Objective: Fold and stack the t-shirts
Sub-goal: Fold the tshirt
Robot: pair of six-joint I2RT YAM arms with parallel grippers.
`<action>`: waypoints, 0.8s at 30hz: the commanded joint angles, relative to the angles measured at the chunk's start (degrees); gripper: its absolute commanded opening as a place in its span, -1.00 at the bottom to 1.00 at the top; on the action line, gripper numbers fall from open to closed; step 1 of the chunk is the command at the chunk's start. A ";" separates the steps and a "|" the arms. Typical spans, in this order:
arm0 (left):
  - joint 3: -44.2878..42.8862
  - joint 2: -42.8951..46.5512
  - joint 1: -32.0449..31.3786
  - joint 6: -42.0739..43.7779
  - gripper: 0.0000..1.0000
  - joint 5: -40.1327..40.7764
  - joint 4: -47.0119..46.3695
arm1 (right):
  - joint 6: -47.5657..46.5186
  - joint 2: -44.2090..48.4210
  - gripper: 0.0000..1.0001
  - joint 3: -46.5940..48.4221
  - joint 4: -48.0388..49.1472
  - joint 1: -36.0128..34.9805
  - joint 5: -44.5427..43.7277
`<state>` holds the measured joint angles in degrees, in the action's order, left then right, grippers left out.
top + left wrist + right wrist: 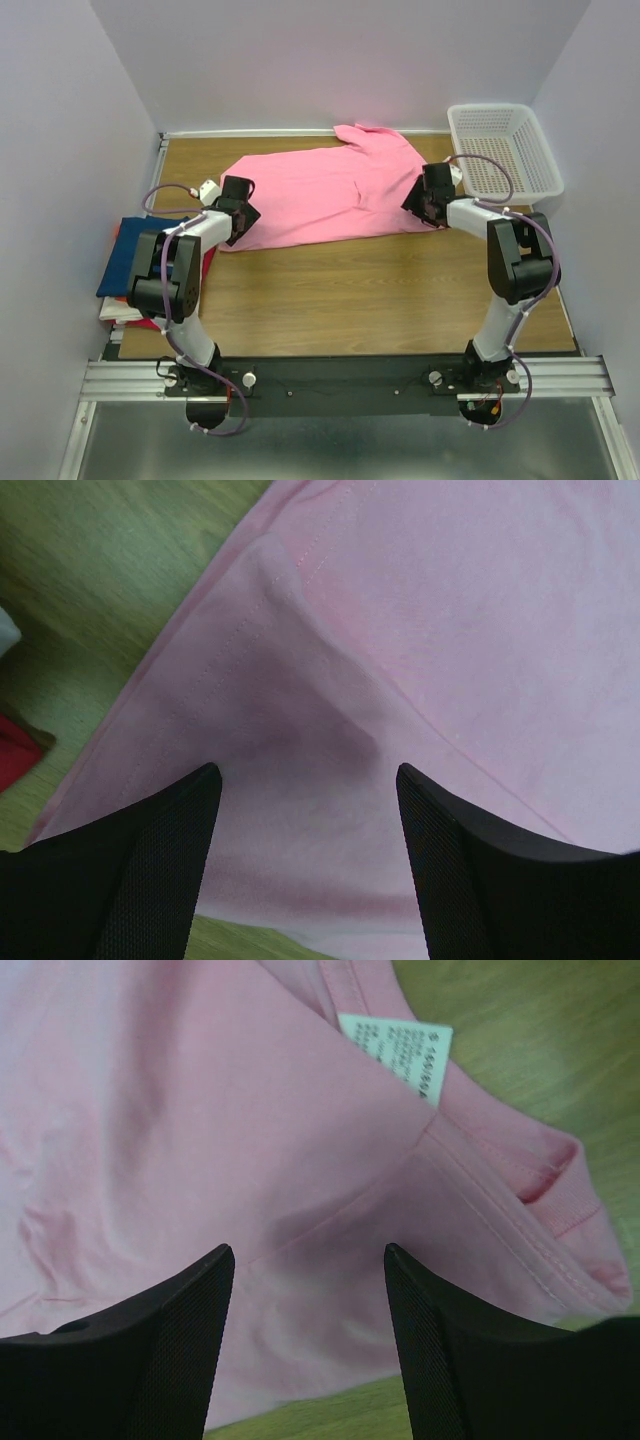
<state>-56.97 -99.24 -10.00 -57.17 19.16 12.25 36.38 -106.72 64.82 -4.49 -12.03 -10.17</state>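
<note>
Left wrist view is showing the left end effector [305, 778] standing wide open. Its two black fingers [150, 870] are spreading apart over a hemmed edge of the pink t-shirt [450, 610] and gripping nothing. Whether the fingertips are touching the cloth cannot be told. A fold of the pink cloth is lying doubled over just beyond the fingers, and a scrap of red t-shirt [15, 750] is showing at the left margin of that view.

The right end effector [308, 1250] is likewise gaping wide, with both fingers [140, 1350] hanging above the pink t-shirt [150, 1090] and holding nothing. Just past them a seam is running across the cloth, and a white label [395, 1050] is lying on the fabric near the neck opening.

From the top external view, the left end effector [240, 205] is sitting at the left end of the pink t-shirt [330, 195] and the right end effector [428, 200] at its right end. The shirt is lying spread across the far half of the desk [350, 290], reaching toward the far right corner. A white mesh basket [505, 150] is occupying that corner, just beside the shirt. A dark blue t-shirt [125, 255] is lying folded at the left edge of the desk, beside the left arm, with red cloth peeking out beneath it.
</note>
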 commanded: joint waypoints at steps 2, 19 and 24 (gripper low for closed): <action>1.16 -1.22 -0.90 -2.95 0.44 4.92 2.95 | 3.43 -0.25 0.37 -5.66 -0.87 0.17 -3.53; 9.59 7.04 -4.76 -5.94 0.42 7.21 7.61 | 13.45 15.74 0.37 -22.89 -6.75 0.52 -1.70; 14.59 12.48 -5.55 -7.08 0.42 7.12 8.75 | 16.61 23.37 0.37 -27.72 -9.56 0.52 0.16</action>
<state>-45.98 -89.27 -14.90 -62.17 24.82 15.99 49.19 -86.85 40.82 -5.10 -11.88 -10.90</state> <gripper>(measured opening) 0.709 0.684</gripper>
